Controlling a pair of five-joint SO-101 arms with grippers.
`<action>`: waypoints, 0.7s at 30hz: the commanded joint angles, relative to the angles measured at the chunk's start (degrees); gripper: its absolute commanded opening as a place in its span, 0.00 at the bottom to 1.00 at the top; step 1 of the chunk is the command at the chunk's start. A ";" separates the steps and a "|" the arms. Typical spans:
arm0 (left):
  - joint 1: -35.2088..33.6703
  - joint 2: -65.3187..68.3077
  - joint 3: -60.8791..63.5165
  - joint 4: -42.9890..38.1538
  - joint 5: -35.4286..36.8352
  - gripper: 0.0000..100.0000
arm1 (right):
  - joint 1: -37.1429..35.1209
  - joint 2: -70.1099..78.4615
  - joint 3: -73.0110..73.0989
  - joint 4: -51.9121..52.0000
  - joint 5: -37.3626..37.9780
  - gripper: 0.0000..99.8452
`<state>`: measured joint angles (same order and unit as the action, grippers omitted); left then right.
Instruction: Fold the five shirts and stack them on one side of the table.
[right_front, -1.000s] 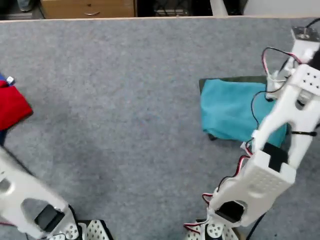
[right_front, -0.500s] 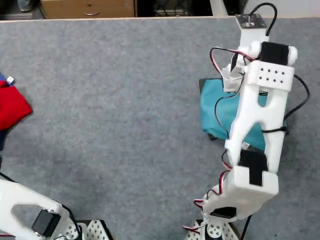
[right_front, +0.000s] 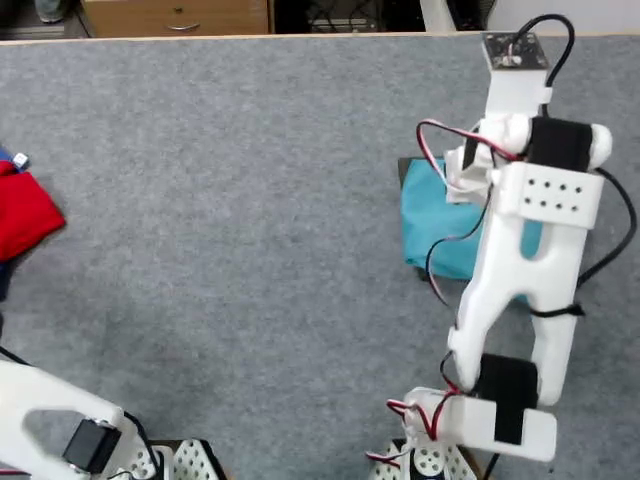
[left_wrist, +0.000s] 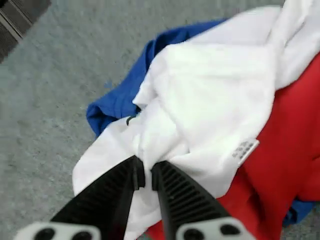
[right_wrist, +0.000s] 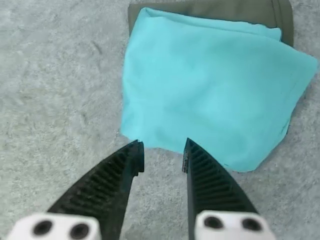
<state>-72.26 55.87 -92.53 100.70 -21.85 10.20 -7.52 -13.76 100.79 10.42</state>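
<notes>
Left gripper (left_wrist: 145, 167): jaws drawn almost together; a fold of the white shirt (left_wrist: 215, 100) appears to be pinched at the tips.
Right gripper (right_wrist: 162, 147): jaws moderately apart, nothing held; poised over the near edge of the turquoise shirt (right_wrist: 215, 85).
Stack: the turquoise shirt is laid folded on a folded olive shirt (right_wrist: 210, 10), on the right side of the table (right_front: 230, 200).
Heap: the white shirt is draped over a red shirt (left_wrist: 285, 150) and a blue shirt (left_wrist: 120, 95), all crumpled, at the table's left edge.
Step in hand: judged to be the third shirt's pick-up; two are counted as folded, three as outstanding.
Next move: the white shirt would need to be lifted free of the heap without the red one being dragged, then spread flat on bare table for folding.
</notes>
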 joint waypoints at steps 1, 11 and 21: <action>-0.22 -12.04 -2.33 0.26 -0.18 0.03 | -1.93 -3.91 1.54 0.44 -0.62 0.13; 2.07 -37.36 -2.07 0.35 11.52 0.03 | -5.45 -4.79 5.67 0.35 -5.54 0.13; 21.05 -60.13 18.68 0.35 14.15 0.03 | -7.56 -4.79 7.52 -0.09 -8.35 0.13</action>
<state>-58.11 4.79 -84.35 100.79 -8.48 3.43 -10.51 -6.11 100.79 2.59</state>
